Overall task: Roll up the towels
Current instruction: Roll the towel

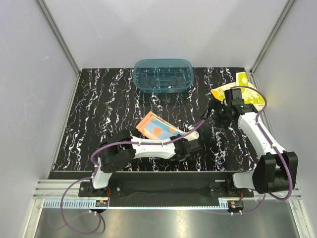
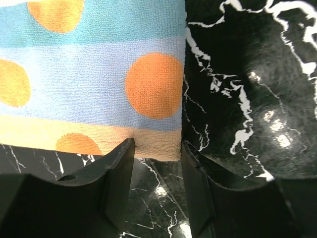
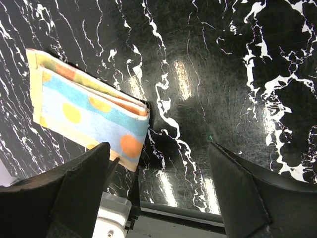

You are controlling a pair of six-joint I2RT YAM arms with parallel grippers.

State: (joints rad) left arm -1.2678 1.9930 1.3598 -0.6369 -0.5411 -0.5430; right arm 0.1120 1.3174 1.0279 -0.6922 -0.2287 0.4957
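Black fingers of the left gripper (image 2: 157, 145) stand half-spread around a corner of the folded light-blue-and-yellow terry towel with orange dots (image 2: 99, 79), mid-table, not pinching. Rolling looks about to start; next, close on that edge. The right gripper (image 3: 158, 148) hovers wide apart, empty. Two towels: the bright yellow towel (image 1: 246, 91) lies far right. One teal translucent plastic tub (image 1: 162, 74).

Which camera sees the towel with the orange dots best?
The right wrist view: almost the whole folded dotted towel shows, layers included. The left wrist view shows only one corner. The top view shows it small, its near edge behind the left arm.
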